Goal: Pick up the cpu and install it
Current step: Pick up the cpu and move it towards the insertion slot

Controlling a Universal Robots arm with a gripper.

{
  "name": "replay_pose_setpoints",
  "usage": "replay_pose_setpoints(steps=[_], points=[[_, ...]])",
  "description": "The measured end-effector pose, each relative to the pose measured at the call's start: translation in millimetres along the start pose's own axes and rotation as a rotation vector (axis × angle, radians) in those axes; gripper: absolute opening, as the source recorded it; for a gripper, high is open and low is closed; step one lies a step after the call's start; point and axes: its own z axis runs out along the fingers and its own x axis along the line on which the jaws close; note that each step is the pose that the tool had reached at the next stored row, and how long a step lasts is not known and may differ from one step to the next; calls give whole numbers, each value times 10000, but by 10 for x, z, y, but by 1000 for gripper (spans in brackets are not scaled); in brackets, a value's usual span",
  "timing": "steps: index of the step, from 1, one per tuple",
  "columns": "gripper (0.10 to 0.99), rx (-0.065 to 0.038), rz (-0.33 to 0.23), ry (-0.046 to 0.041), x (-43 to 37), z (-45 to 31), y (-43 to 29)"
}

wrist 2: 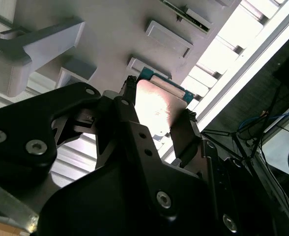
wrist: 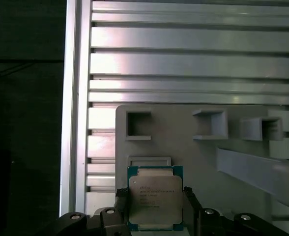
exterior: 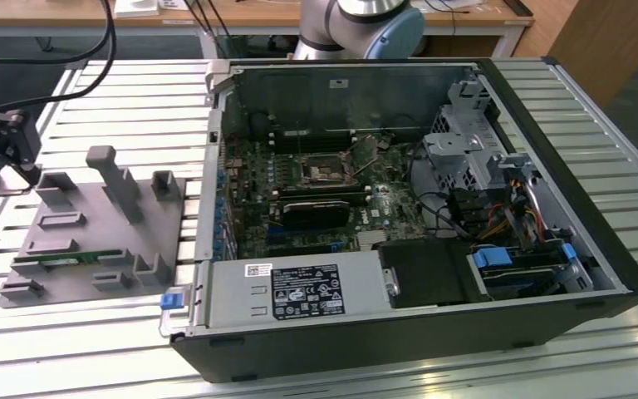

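We see the gripper (wrist: pixel 155 210) clamped on the cpu (wrist: pixel 154 196), with its two black fingers (wrist: pixel 122 204) pressing on opposite edges of the chip and the silver-grey top facing the first wrist view. The chip is held over the grey holder plate (wrist: pixel 184 147), close to a shallow rectangular recess (wrist: pixel 149 161) near the plate's edge. In the exterior view we find that plate on the slatted aluminium table (exterior: pixel 120 100) with a green memory stick (exterior: pixel 64 260) in it, to the exterior view's left of the open computer case (exterior: pixel 591 249), well apart from the motherboard socket (exterior: pixel 326 173).
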Motion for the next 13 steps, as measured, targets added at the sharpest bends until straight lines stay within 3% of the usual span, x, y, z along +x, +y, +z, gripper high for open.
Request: replay_pose_setpoints(steps=[13], points=[[529,0,6,0,-5,-229,45]])
